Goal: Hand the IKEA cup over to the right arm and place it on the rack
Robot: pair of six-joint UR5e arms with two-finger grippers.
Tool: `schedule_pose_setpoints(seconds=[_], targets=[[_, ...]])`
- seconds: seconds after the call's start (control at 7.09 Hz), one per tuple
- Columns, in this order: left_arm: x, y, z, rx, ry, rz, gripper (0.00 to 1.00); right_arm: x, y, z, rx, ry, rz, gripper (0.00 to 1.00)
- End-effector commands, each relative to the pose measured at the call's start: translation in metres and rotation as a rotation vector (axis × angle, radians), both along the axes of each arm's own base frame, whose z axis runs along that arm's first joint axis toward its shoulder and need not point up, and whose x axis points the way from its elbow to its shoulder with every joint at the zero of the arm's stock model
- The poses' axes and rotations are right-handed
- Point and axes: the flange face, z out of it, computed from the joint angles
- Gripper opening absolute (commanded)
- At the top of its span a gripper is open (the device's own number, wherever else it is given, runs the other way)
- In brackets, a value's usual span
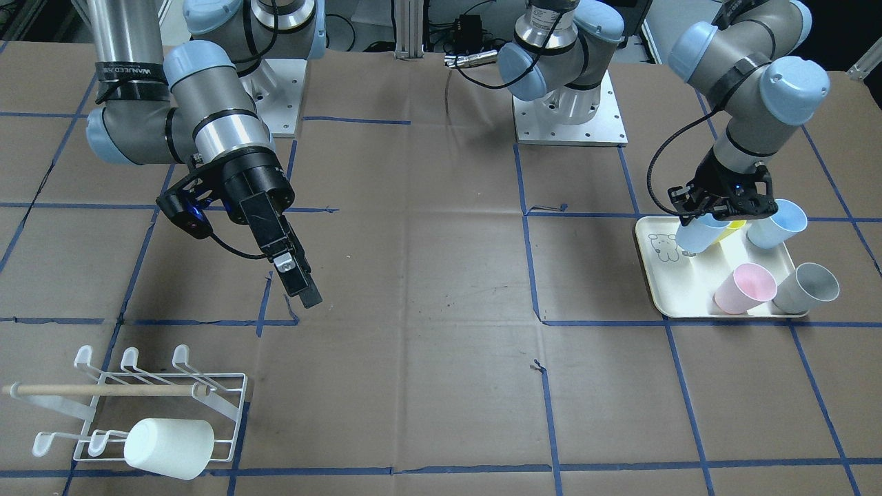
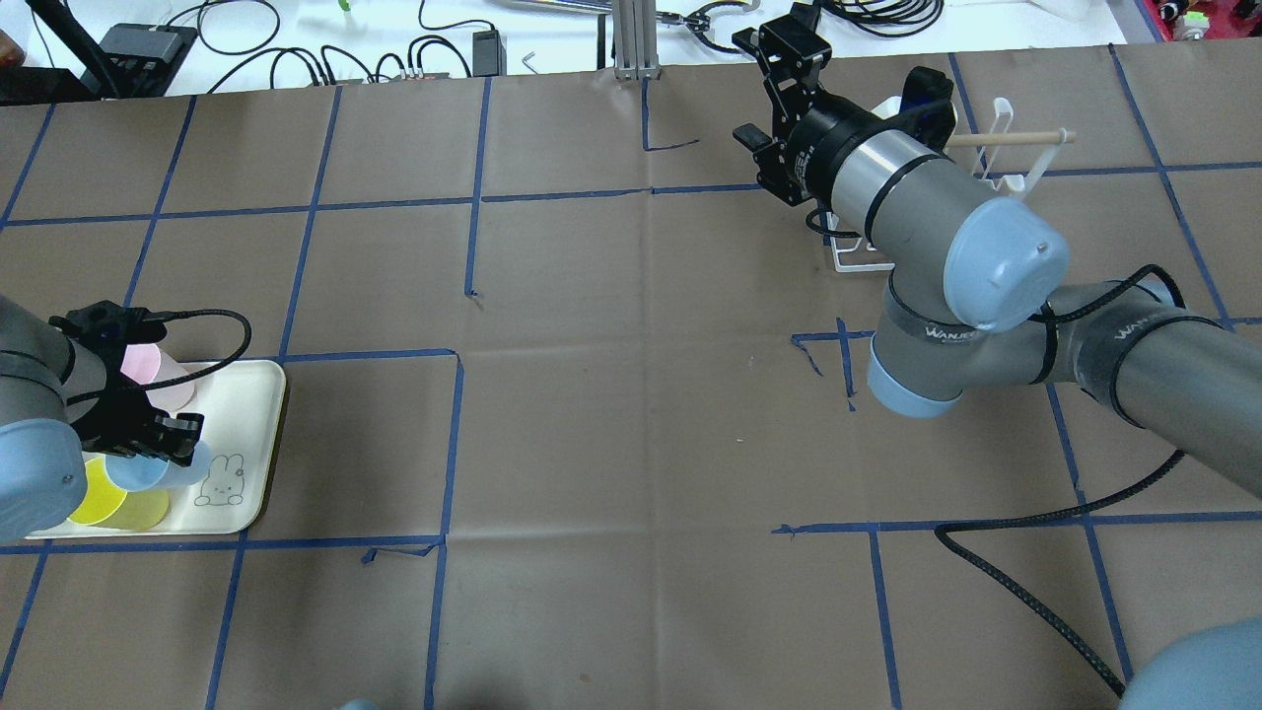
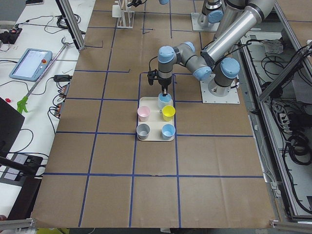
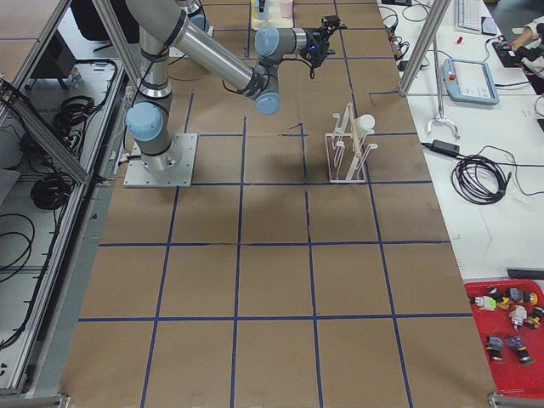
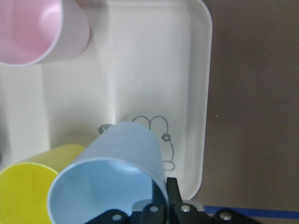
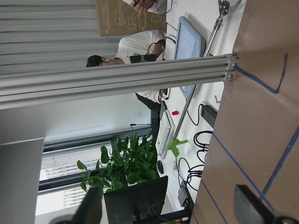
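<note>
Starting at the near left, the left gripper (image 1: pixel 718 212) is clamped on the rim of a pale blue cup (image 5: pixel 126 158), which is tilted over the cream tray (image 1: pixel 679 293). The handover has not yet happened. The right gripper (image 1: pixel 300 279) hangs near the rack (image 1: pixel 227 386), jaws apart and empty. That rack, at the far right, already carries one white cup (image 1: pixel 169 448).

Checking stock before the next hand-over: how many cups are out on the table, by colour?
light blue cup: 2, one gripped by the left tool
yellow cup: 1
pink cup: 1
grey cup: 1
white cup, on the rack: 1
Total: 6
</note>
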Motion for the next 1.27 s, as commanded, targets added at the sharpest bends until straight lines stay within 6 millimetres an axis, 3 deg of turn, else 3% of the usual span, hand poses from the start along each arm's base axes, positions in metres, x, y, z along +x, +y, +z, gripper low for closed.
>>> schedule_pose_setpoints(seconds=[0.0,0.28,0.56,0.71,0.85,1.13], targets=[[0.009,-0.035,0.058,-0.087,0.032,-0.002,0.0,0.002,0.007,-0.006,0.014,-0.033,-0.006,1.0],[0.025,-0.076,0.131,-0.129,0.051,-0.032,0.0,0.002,0.006,-0.008,0.016,-0.046,-0.007,1.0],[0.009,-0.136,0.186,-0.31,0.178,-0.159,0.0,0.002,0.007,-0.006,0.014,-0.045,-0.006,1.0],[-0.005,-0.154,0.2,-0.408,0.291,-0.197,0.0,0.002,0.007,-0.006,0.014,-0.047,-0.008,1.0],[-0.017,-0.167,0.205,-0.527,0.444,-0.244,0.0,0.002,0.007,-0.006,0.017,-0.05,-0.011,1.0],[-0.034,-0.187,0.206,-0.753,0.579,-0.348,0.0,0.002,0.006,-0.008,0.022,-0.049,-0.014,1.0]])
